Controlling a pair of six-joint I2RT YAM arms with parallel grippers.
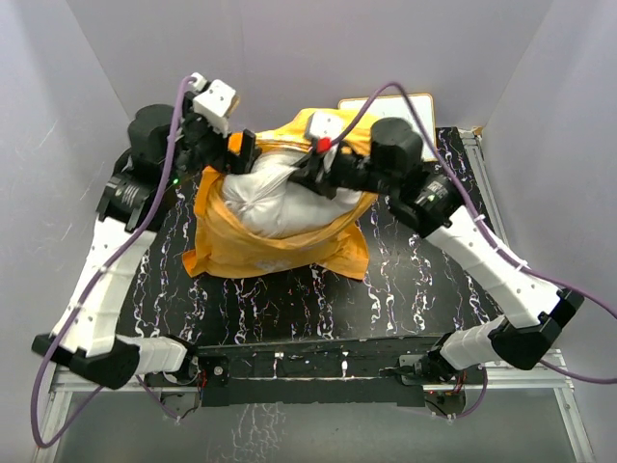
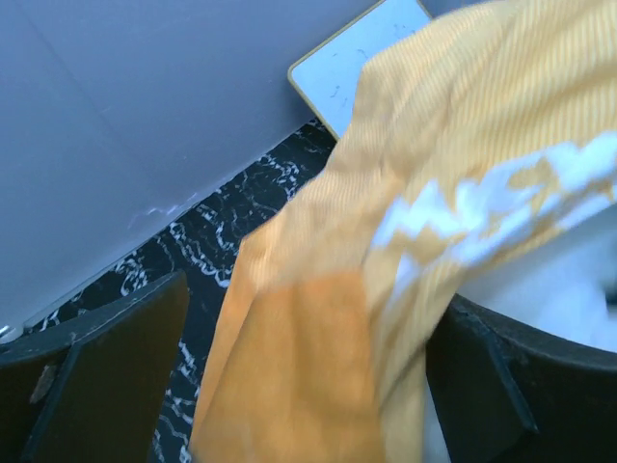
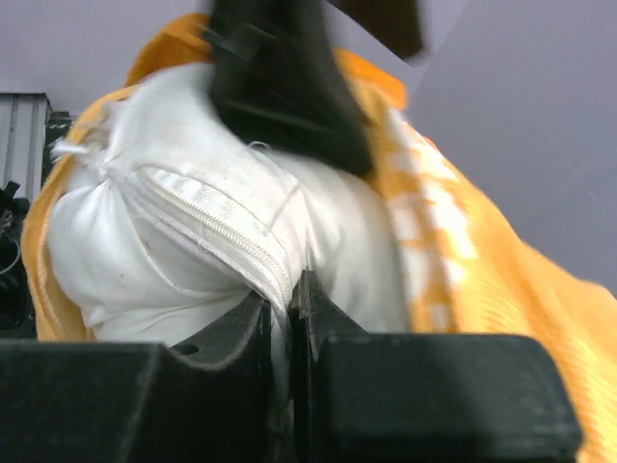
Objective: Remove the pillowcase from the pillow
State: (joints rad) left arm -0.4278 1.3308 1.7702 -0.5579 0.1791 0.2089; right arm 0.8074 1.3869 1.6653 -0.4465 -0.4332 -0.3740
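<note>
Item: the pillowcase (image 1: 275, 249), orange, wrinkled, hung above the black marbled table (image 1: 415, 280), its mouth gaping upwards; the pillow (image 1: 268, 198), white, bulged out of that mouth, its zippered seam plain in your right wrist view.

Right gripper (image 3: 289, 301): jaws together, pinching a fold of the pillow beside the zipper.

Left gripper (image 2: 308, 386): jaws stood apart with orange cloth hanging between them, so you should count no firm hold there.

Also present: a whiteboard (image 1: 386, 104) at the far edge, just behind the bundle.

Progress, as a judgement: you were partway; one end of the pillow showed bare; the rest sat inside the case, which wrapped its sides and underside; full separation was left to do.
</note>
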